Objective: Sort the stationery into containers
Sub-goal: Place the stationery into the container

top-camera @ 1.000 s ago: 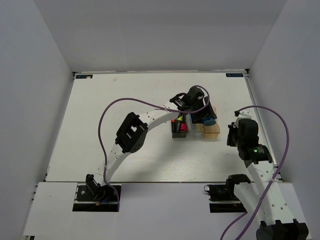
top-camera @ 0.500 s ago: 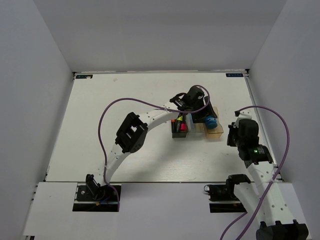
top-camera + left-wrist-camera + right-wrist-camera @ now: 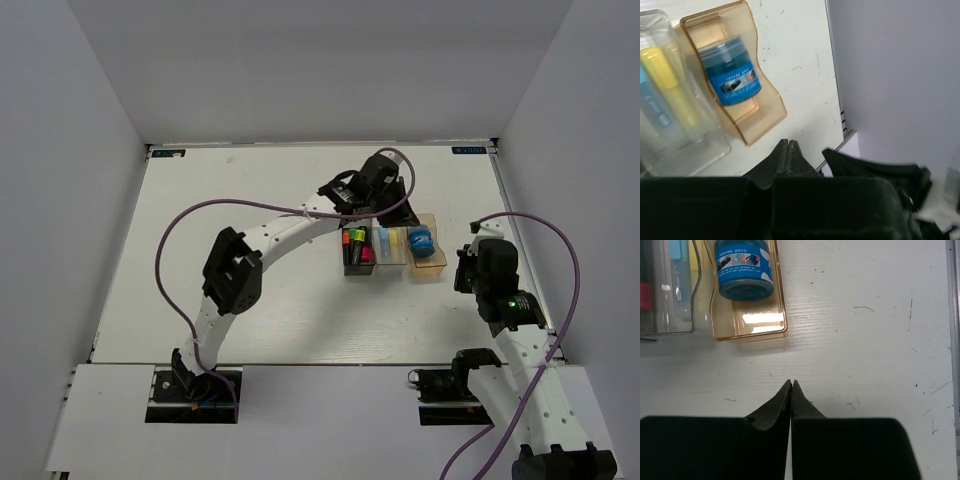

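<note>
- Left gripper (image 3: 789, 149): fingers pressed together, holding nothing. It has drawn back from over the tan bin (image 3: 771, 107), where it hung a second ago.
- Jar (image 3: 731, 71) now lies released in that bin, so sorting looks finished.
- Right gripper (image 3: 791, 388): fingers pressed together, empty, near the tan bin.
- Sticks (image 3: 671, 85) lie in the clear bin (image 3: 710, 150), cut off at the frame edge.
- Highlighters (image 3: 357, 247) in the grey bin (image 3: 358, 272) are too small to count.

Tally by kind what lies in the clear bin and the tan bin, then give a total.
Sticks: 2, a blue stick and a yellow stick, both in the clear bin.
Jars: 1, a blue jar in the tan bin.
Total: 3
</note>
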Robot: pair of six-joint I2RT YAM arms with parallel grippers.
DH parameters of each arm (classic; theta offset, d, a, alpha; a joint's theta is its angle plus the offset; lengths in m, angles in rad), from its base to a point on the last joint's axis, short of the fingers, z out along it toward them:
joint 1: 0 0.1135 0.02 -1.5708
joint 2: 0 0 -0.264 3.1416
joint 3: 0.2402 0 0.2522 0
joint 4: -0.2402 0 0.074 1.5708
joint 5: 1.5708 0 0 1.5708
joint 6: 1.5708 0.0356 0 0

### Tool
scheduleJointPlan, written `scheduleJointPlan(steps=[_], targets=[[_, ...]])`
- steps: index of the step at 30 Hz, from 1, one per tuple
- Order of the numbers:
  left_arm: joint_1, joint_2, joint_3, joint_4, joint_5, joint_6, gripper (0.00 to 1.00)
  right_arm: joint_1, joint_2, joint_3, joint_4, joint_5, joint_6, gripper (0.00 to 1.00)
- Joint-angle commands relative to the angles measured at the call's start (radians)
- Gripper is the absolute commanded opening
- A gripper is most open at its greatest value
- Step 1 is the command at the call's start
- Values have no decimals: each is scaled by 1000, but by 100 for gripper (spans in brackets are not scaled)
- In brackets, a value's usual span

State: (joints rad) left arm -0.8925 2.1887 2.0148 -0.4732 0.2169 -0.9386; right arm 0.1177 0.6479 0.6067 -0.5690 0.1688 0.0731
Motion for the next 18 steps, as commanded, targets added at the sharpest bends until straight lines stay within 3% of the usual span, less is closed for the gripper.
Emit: scheduleJointPlan(steps=[1, 2, 3, 4, 5, 6, 7, 8, 10, 11, 12, 15, 16, 18], targets=[[-9, -162, -48, -85, -40, 137, 1, -6, -2, -1, 37, -15, 1, 0], [-6, -200, -56, -208, -94, 168, 1, -6, 1, -1, 43, -25, -10, 2], [-6, -220, -59, -258, -118, 200, 5, -3, 10, -1, 44, -38, -31, 22], [-9, -266, -62, -316, -154, 316, 21, -4, 21, 4, 47, -130, -50, 66], [-11, -318, -82, -484, -277, 354, 41, -19, 35, 7, 40, -158, -67, 84], [-8, -386, -135, -510, -322, 409, 84, -6, 45, 17, 31, -248, -106, 90], [-3, -418, -175, -545, -364, 426, 96, -3, 74, 39, 20, -315, -120, 90], [10, -540, -271, -595, -478, 444, 100, -4, 87, 53, 18, -346, -125, 90], [42, -639, -531, -614, -519, 455, 100, -1, 113, 79, 8, -411, -142, 90], [70, -688, -598, -581, -515, 452, 100, 3, 105, 76, 20, -405, -138, 90], [108, -845, -793, -532, -493, 454, 100, 2, 99, 90, 44, -381, -119, 90], [219, -1077, -947, -397, -381, 455, 100, -3, 105, 114, 52, -330, -45, 90], [240, -1110, -1058, -380, -358, 458, 100, -3, 113, 116, 60, -327, -62, 90], [303, -1201, -1126, -360, -292, 477, 100, -3, 122, 113, 61, -308, -41, 90]])
